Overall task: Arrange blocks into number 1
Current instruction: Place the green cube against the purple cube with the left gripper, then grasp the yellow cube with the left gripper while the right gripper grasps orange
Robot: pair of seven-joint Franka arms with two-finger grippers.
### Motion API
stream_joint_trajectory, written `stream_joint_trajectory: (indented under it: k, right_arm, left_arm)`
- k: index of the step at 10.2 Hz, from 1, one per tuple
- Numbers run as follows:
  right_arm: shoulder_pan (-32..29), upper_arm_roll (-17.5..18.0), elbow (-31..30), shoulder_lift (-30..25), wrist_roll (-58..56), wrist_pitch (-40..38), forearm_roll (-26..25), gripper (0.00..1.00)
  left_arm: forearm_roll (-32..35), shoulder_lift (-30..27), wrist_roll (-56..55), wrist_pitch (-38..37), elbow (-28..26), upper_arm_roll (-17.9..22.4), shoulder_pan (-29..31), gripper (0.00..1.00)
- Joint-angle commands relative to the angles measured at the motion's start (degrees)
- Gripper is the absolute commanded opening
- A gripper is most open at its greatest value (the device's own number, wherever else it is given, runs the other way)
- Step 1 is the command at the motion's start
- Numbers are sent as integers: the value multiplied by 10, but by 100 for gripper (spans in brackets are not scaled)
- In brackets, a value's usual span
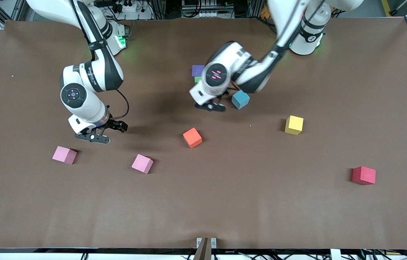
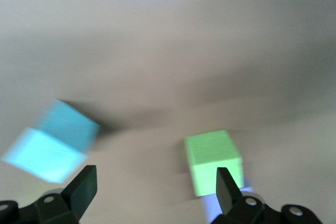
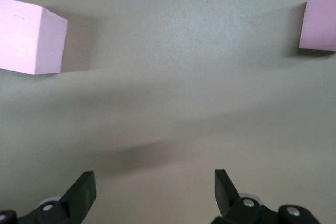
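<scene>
The purple block (image 1: 198,69) and the green block (image 1: 197,79) lie touching in the middle of the table, the green one nearer the front camera and partly hidden by the left arm. My left gripper (image 1: 215,103) hangs open and empty well above the table, between the green block (image 2: 212,158) and the light blue block (image 1: 240,99). The light blue block (image 2: 52,140) lies off to one side of its fingers. A sliver of purple block (image 2: 209,209) shows by one finger. My right gripper (image 1: 106,131) is open over bare table, above two pink blocks (image 1: 65,155) (image 1: 142,163).
An orange block (image 1: 192,137) lies near the table's middle. A yellow block (image 1: 294,125) and a red block (image 1: 363,175) lie toward the left arm's end. The two pink blocks (image 3: 31,38) (image 3: 320,22) sit apart on the brown table (image 1: 225,209).
</scene>
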Motion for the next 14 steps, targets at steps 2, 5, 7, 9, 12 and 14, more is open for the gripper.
stream_joint_trajectory:
  k: [2,5,7,9,12,14]
  right_arm:
    - [20,6,77,43,83,-9,46,100]
    - [51,6,196,126,278,-33,47,100]
    - [59,13,276,176,348,-57,81,100]
    - [84,30,352,249,435,-54,128,100]
    - [119,32,392,302,506,-43,130,100]
    - [112,66,393,303,553,-32,130,100]
  left_arm:
    - [82,-56,44,-74,-15,-3,103,100]
    - [116,-70,40,-105,-18,-5,212,100]
    - [117,-92,51,-133,-44,-7,285,100]
    - [117,-93,58,-132,-71,-7,310,100]
    - [118,-102,116,-77,-147,-12,354,100]
    - [127,-103,201,-20,-197,-15,353,100]
